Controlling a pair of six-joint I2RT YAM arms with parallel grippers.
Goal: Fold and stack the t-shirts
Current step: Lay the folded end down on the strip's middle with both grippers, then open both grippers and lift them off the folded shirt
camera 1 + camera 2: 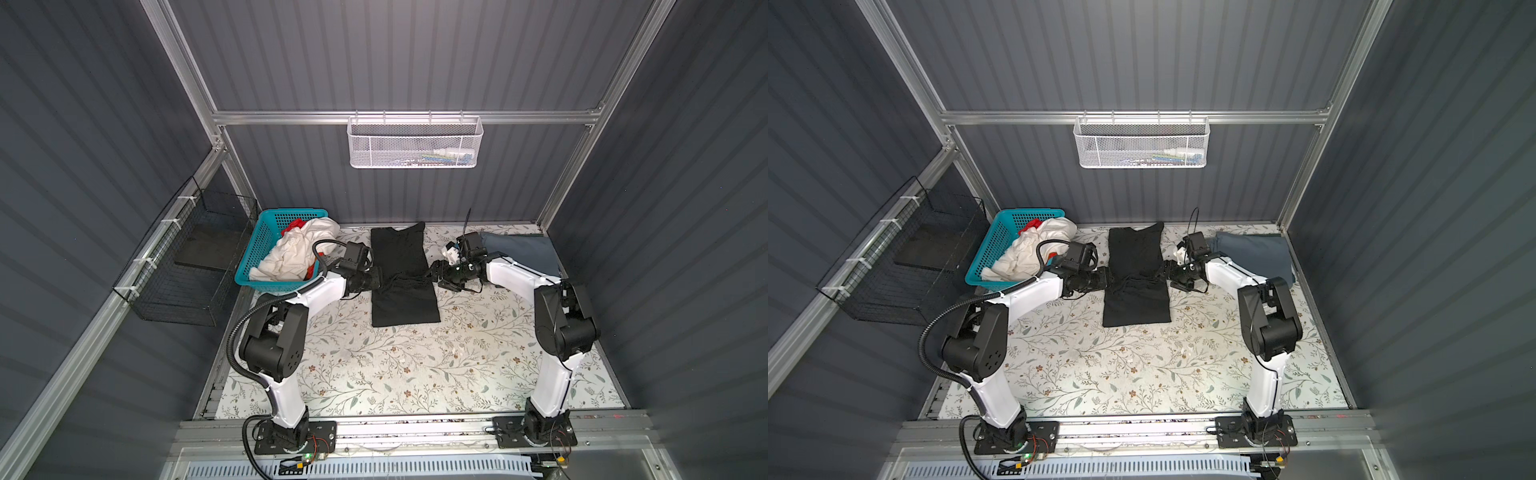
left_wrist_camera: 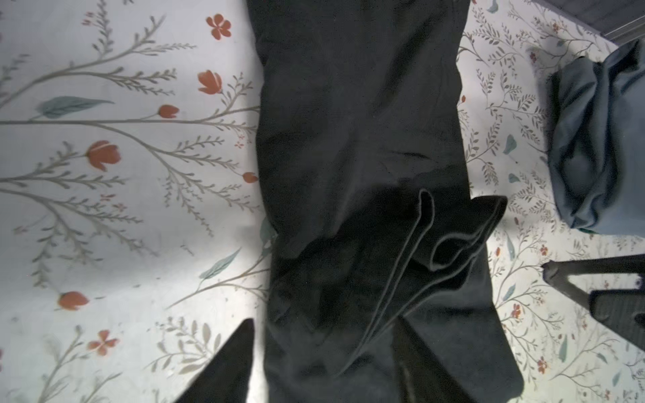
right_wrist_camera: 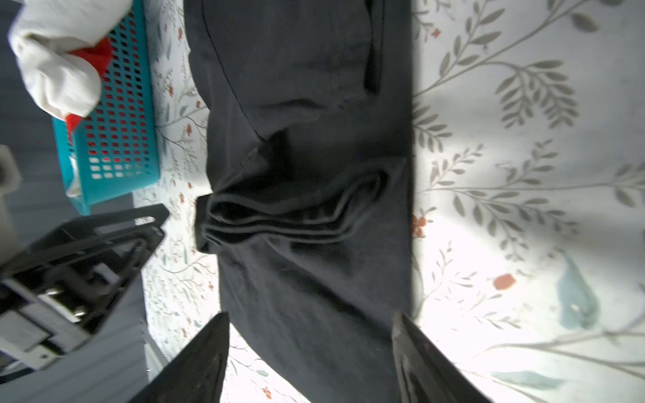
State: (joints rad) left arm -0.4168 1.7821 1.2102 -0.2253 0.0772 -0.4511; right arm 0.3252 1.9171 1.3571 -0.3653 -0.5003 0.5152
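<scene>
Now open-jawed, the left gripper and right gripper flank the plain black cloth t-shirt, a long strip between them, its edge bunched across the middle. Fold seemingly half-done; next likely: grasp the bunched edge, halve again, stack on the folded slate-blue t-shirt.

No legible txt, logos or nos. in any view. Black t-shirt plain, no print; stuff in white mesh wall basket too small to read.
</scene>
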